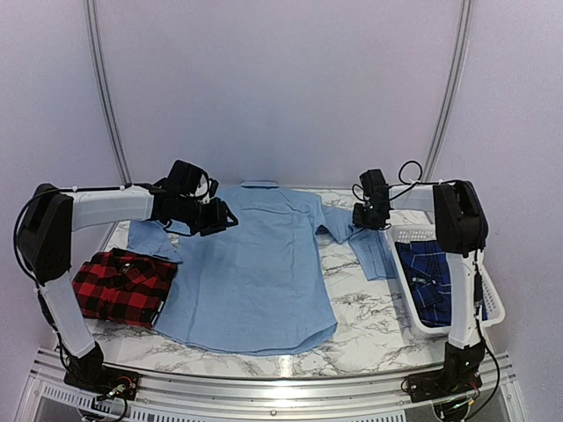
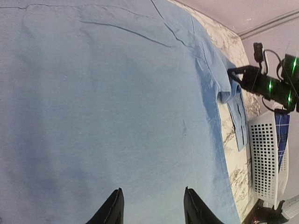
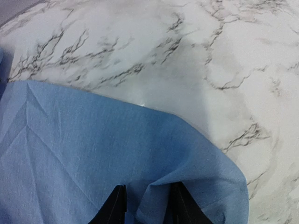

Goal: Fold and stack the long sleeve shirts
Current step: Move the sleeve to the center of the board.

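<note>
Nearest my left arm (image 1: 62,308), the folded red-and-black check cloth shirt (image 1: 121,286) lies on the white marble-patterned counter (image 1: 369,308), its right edge against the plain light blue collared shirt (image 1: 255,272). That blue shirt is spread flat in the middle of the counter, hem towards me and collar at the far edge. On my right, a white perforated plastic basket (image 1: 412,236) holds the dark blue plaid shirt with thin pale lines (image 1: 431,272), folded inside. The blue shirt's right sleeve (image 1: 374,251) runs back towards me just beside the basket. Farther out, my right jaws are clamped on that sleeve near the shoulder: in the right wrist view a ridge of blue cloth is pinched up between the black fingers (image 3: 114,205). My left jaws stand apart above the shirt's left shoulder area, with flat cloth showing between the fingers (image 2: 112,210) and nothing gripped. The left sleeve (image 1: 149,237) lies just beyond the check shirt
</note>
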`<state>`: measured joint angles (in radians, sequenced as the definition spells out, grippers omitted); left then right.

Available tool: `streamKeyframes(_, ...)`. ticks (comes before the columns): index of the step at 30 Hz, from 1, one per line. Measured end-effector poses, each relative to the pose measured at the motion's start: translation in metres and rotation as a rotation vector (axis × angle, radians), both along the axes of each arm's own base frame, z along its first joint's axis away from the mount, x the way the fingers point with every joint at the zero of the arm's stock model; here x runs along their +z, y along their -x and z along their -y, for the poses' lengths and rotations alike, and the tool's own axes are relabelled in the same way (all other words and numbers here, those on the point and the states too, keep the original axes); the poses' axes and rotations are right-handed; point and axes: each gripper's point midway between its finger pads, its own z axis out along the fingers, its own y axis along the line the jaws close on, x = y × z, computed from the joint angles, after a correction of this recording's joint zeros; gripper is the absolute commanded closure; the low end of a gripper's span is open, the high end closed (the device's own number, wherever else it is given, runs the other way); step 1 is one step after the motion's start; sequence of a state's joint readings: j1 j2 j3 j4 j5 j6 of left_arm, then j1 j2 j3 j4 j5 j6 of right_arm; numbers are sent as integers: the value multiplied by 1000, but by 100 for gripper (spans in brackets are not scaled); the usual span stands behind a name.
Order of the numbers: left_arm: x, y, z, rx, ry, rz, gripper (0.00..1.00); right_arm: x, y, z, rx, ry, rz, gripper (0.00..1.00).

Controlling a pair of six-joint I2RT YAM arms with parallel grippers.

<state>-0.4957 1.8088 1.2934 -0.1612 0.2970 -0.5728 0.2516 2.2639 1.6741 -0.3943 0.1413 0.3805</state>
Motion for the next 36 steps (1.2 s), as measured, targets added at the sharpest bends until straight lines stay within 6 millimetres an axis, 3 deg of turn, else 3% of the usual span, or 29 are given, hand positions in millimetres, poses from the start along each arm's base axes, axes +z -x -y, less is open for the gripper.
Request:
streamKeyframes(6,-11,37,36,-93,-12,-30,54,0,-20,45,-84,-6,12,66)
streamKeyframes(9,-11,54,55,-143,-13,-35,53,0,-24,67,-114,-7,12,63)
streamKeyframes(12,-11,75,79,-202,-17,-34,53,1,-29,78,-113,-13,15,56)
streamKeyframes(15,-11,96,109,-273,-21,-25,53,2,-30,76,-85,-20,16,46)
streamKeyframes(21,-20,143,169,-420,-39,-18,54,10,-28,51,12,-17,22,26)
streamKeyframes(26,-27,173,201,-503,-56,-20,53,55,-20,22,89,-13,87,22)
streamKeyframes(29,-29,187,217,-536,-71,-12,51,100,-8,3,133,-25,169,19)
streamKeyframes(33,-33,203,228,-560,-107,-1,51,148,12,-11,167,-51,270,17)
streamKeyframes(36,-39,216,236,-579,-135,7,50,168,24,-15,180,-62,317,17)
